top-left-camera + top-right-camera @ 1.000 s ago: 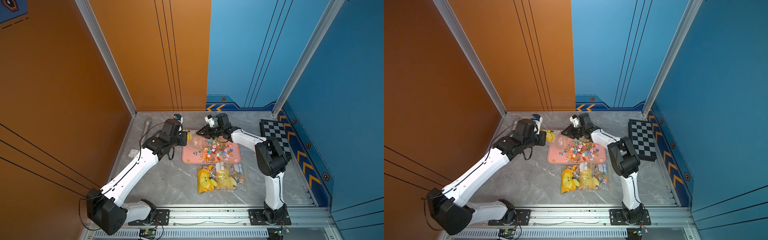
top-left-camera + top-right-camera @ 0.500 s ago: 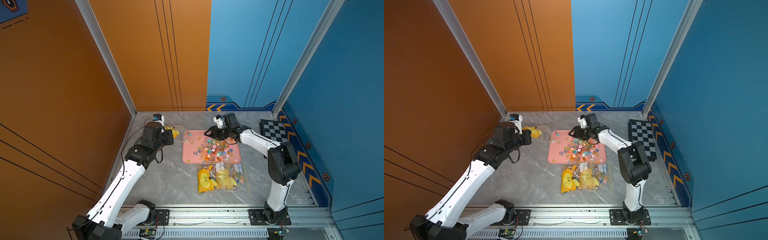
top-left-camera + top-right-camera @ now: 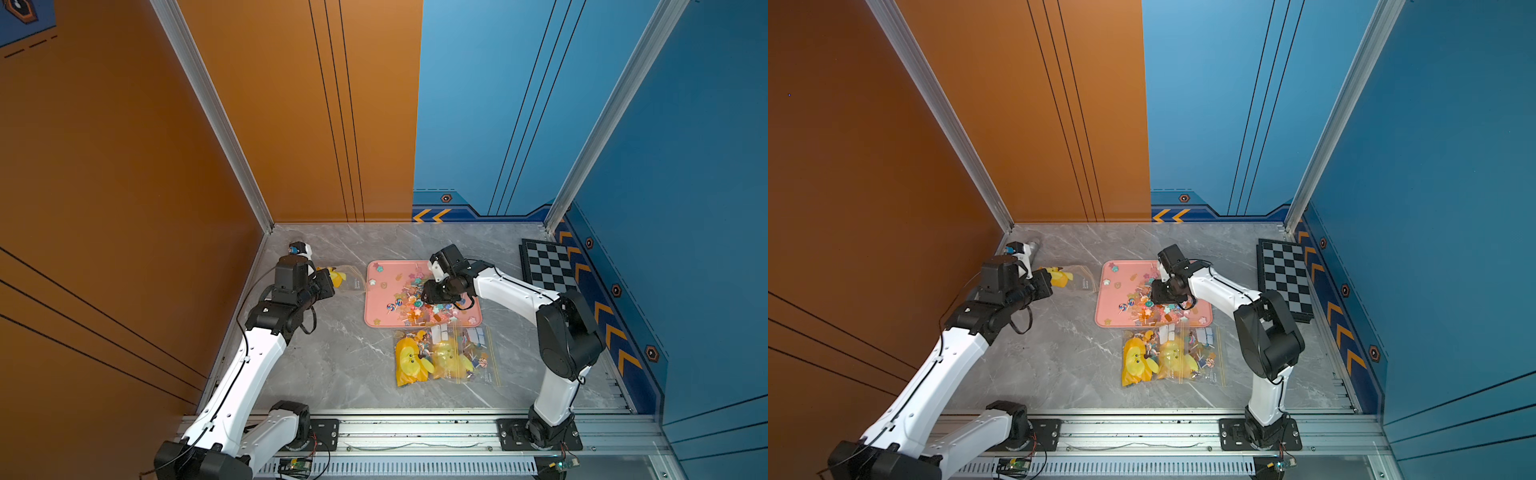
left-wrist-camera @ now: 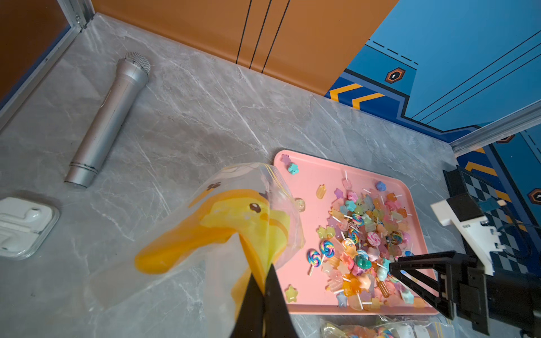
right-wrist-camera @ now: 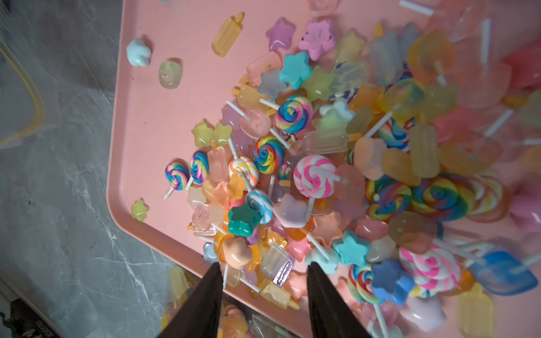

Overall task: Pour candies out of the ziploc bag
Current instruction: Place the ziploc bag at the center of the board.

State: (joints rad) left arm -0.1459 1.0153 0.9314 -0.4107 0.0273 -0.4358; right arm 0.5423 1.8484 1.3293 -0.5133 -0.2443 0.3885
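On grey marble-look desk (image 3: 332,365): rectangular pink plastic tray (image 3: 378,299) w/ heap of tiny multicoloured candies (image 5: 307,175) – stars, popsicle shapes, swirl lollipops on white sticks. Low over heap: right gripper (image 5: 263,266), jaws spread, nothing pinched. Beside tray, left-arm side: left gripper (image 4: 265,273) pressed together, pinching clear ziploc bag w/ yellow duck print (image 4: 228,222); zip end just beside tray edge. Nr tray's front edge: more duck-print bags w/ candies inside (image 3: 444,357), flat on desk.

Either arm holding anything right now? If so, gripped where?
Left gripper pinches the ziploc bag at the end away from its zip. Right gripper is open over the candies on the tray, holding nothing.
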